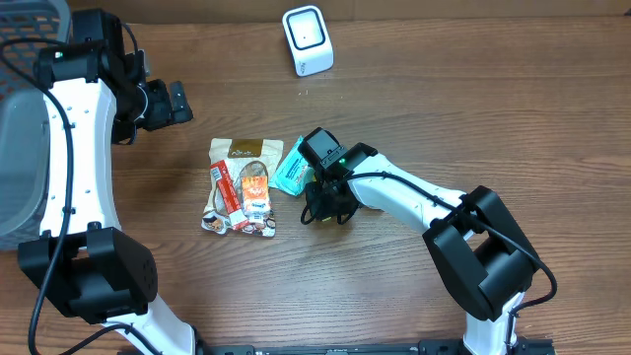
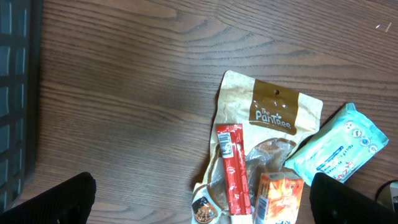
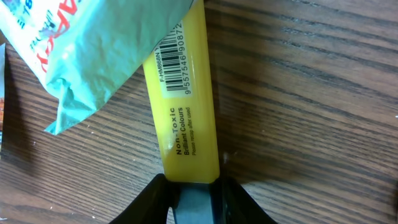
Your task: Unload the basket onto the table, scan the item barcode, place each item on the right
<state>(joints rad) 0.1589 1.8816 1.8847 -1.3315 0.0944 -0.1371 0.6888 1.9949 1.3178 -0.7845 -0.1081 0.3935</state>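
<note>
My right gripper is shut on the end of a yellow highlighter that lies on the wooden table. The highlighter's barcode label faces up, and its far end is tucked under a teal wipes pack. In the overhead view this gripper sits just right of the teal pack, and the highlighter is hidden there. The white scanner stands at the back of the table. My left gripper hovers open at the back left, with nothing between its fingers.
A brown snack pouch, a red stick pack and a small orange box lie together left of the teal pack. A grey basket stands at the left edge.
</note>
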